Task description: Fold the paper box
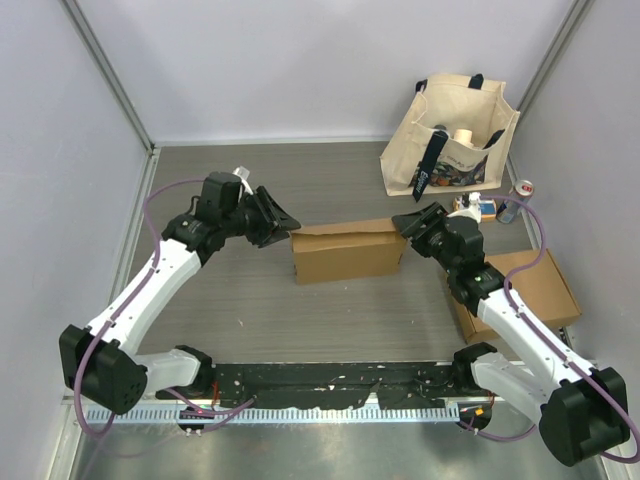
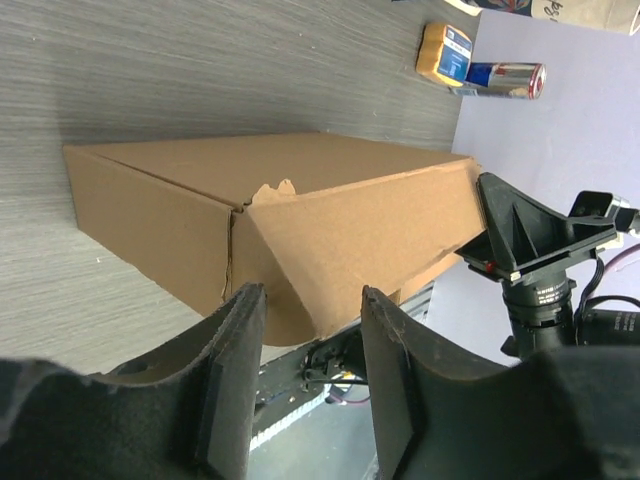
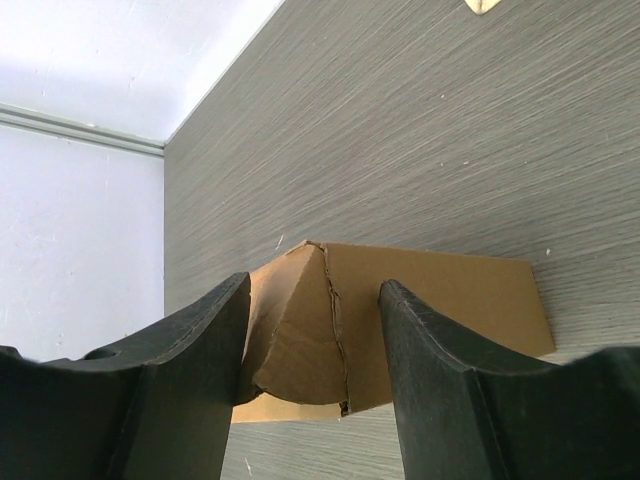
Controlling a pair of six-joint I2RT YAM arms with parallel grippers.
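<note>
The brown paper box [image 1: 345, 250] lies in the middle of the table with its lid partly raised. My left gripper [image 1: 283, 222] is at the box's left end. In the left wrist view the box [image 2: 300, 200] fills the middle, and the left gripper [image 2: 312, 340] is open with the rounded end flap [image 2: 290, 310] just reaching between its fingertips. My right gripper [image 1: 408, 225] is at the box's right end. In the right wrist view it [image 3: 312, 340] is open and straddles the box [image 3: 440, 300] at its corner, with the curved side flap [image 3: 295, 340] against the left finger.
A canvas tote bag [image 1: 450, 135] stands at the back right. A drink can [image 1: 524, 188] and a yellow pack [image 1: 478, 207] lie beside it. A second flat cardboard box [image 1: 535, 290] lies under the right arm. A black rail [image 1: 330, 380] runs along the near edge.
</note>
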